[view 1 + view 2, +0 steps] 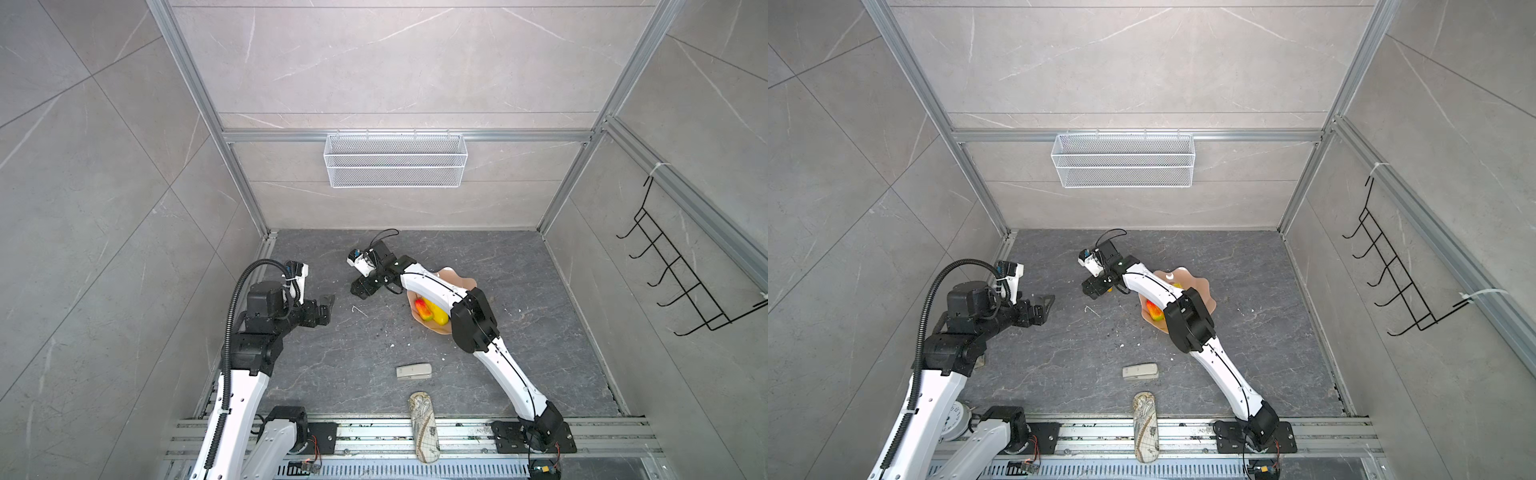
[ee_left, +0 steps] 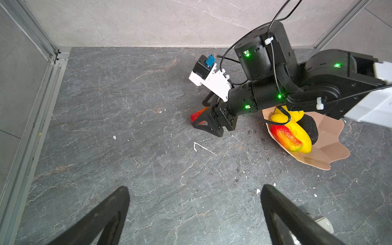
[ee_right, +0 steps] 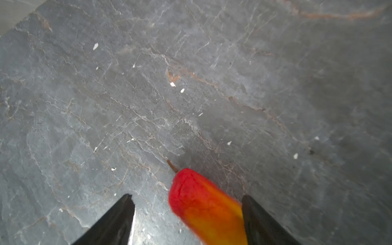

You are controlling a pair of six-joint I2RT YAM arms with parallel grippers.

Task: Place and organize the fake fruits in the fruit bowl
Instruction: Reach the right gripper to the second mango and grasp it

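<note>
The pale pink fruit bowl stands right of centre, partly under my right arm. In it lie a red-orange-yellow fruit, a long yellow fruit, a black-brown oval and a round yellow fruit. A second red-orange-yellow fruit lies on the floor left of the bowl. My right gripper is low around it, open: the fruit touches one finger, with a gap to the other. My left gripper hovers open and empty further left.
A beige stapler-like block and a map-patterned case lie near the front rail. A white wire-mesh basket hangs on the back wall and a black hook rack on the right wall. White crumbs dot the dark floor.
</note>
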